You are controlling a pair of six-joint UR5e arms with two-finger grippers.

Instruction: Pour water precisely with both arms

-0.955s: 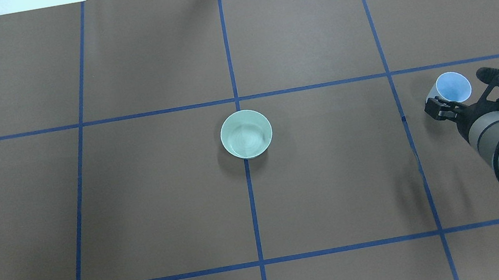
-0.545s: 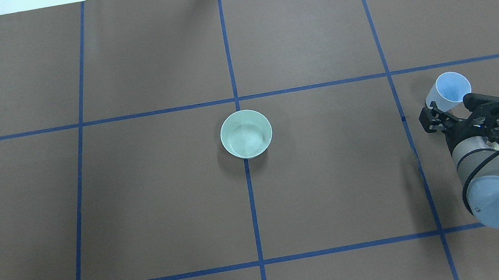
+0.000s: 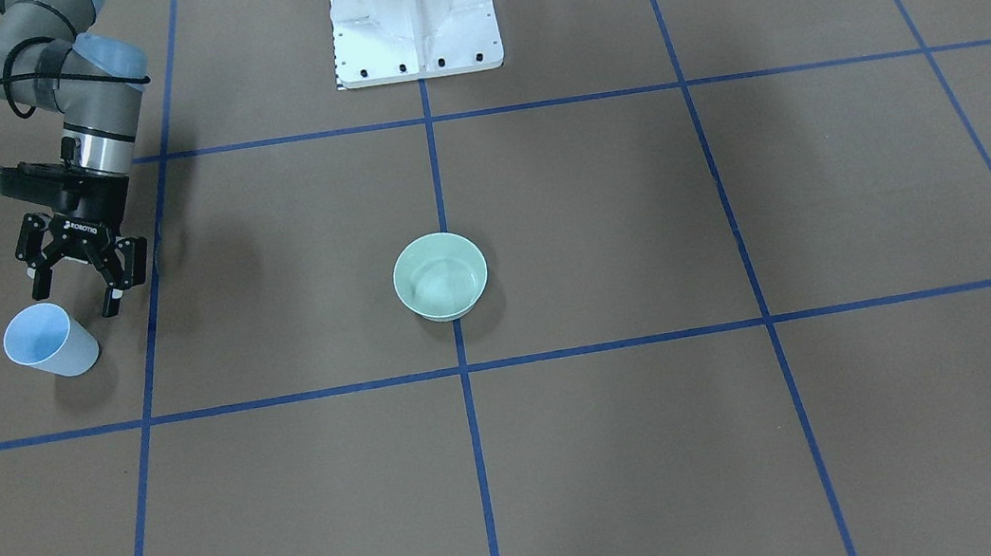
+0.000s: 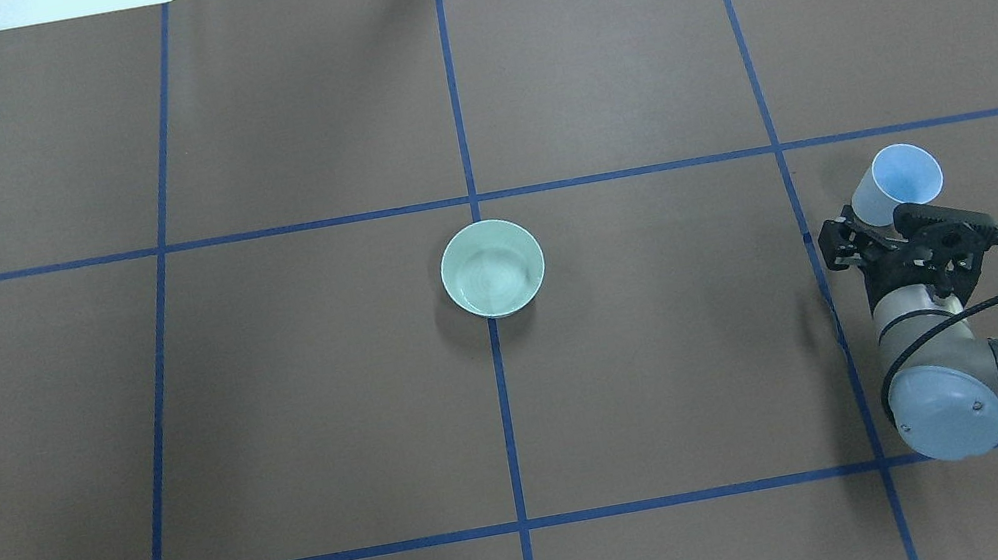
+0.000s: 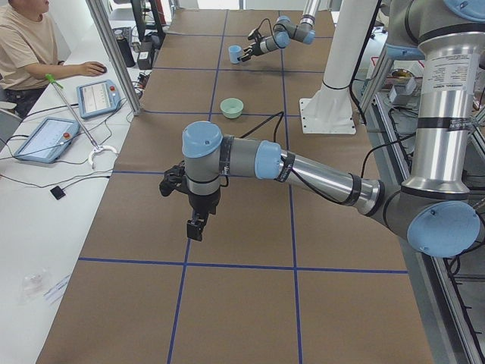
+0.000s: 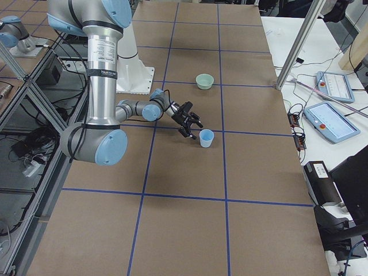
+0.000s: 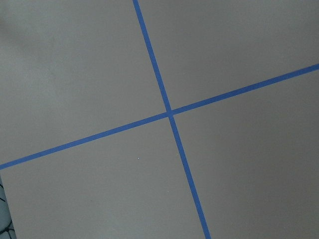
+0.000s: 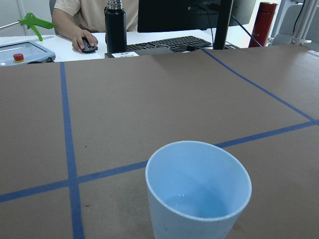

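Note:
A light blue cup stands upright on the brown table, also in the front view and right wrist view. A little clear water lies at its bottom. My right gripper is open and empty, just on the robot's side of the cup, apart from it. A pale green bowl sits at the table's middle with faint ripples inside. My left gripper hangs over bare table far from both; I cannot tell if it is open. Its wrist view shows only tape lines.
The white pedestal stands at the robot's edge of the table. Blue tape lines grid the brown cover. Beyond the far edge are a black bottle, a keyboard and a seated operator.
My right gripper has come down toward the table beside the cup, staying open. The cup stands where it was. The bowl has not moved.

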